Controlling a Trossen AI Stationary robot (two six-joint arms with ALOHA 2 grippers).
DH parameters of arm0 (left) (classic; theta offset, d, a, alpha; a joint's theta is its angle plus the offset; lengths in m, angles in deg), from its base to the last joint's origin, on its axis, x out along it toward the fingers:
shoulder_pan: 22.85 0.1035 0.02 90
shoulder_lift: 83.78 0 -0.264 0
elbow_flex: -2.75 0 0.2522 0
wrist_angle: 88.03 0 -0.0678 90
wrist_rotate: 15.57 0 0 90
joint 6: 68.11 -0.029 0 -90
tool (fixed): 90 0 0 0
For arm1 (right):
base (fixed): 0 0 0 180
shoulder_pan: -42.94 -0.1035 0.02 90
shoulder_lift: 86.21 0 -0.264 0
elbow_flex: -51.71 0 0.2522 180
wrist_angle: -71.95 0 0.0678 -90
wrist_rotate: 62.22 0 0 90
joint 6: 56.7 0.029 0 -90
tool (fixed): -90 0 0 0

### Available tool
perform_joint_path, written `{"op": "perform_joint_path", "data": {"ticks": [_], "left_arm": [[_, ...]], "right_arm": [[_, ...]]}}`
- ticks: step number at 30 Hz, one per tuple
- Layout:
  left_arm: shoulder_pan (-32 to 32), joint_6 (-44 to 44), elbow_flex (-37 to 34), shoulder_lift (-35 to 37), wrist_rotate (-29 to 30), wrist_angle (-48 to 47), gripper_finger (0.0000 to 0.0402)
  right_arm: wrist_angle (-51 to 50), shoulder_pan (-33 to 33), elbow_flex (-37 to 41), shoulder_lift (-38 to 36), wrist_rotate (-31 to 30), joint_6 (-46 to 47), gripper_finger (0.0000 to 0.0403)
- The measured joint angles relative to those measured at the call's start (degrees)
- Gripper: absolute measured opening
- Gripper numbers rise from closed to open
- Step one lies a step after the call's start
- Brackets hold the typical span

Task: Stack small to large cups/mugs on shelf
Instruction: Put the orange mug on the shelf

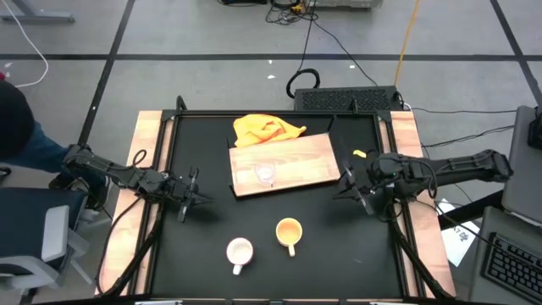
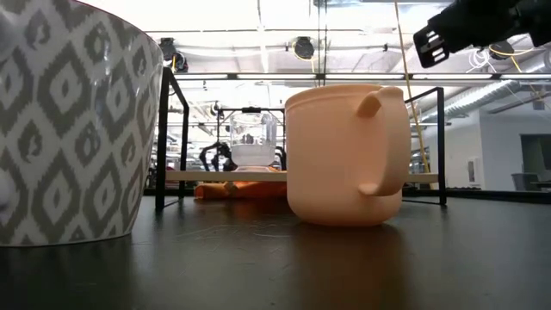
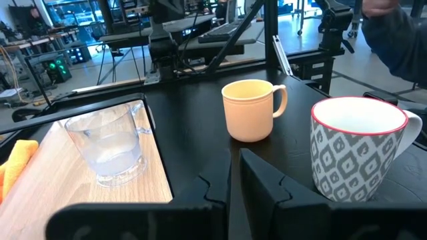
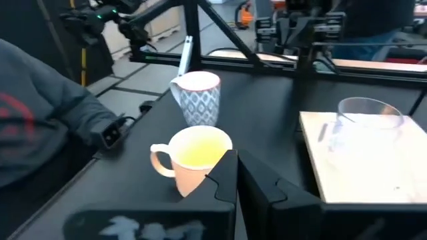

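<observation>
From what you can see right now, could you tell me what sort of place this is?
Probably a robotics lab or workshop: a black framed table, loose cables on the floor, and industrial ceiling lighting.

Grey-diamond white mug (image 3: 360, 150), peach mug (image 3: 251, 109), clear cup (image 3: 110, 143), light-brown shelf (image 1: 296, 161).

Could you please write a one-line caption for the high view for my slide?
Clear glass cup on the wooden shelf; peach mug and white mug wait on the table.
</observation>
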Motion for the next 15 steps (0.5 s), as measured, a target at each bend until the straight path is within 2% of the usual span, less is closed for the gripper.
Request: {"op": "perform_joint_path", "data": {"ticks": [15], "left_arm": [[0.0, 0.0, 0.0, 0.0, 0.0, 0.0, 0.0035]], "right_arm": [[6.9, -0.7, 14.9, -11.8, -0.1, 1.3, 0.0]]}}
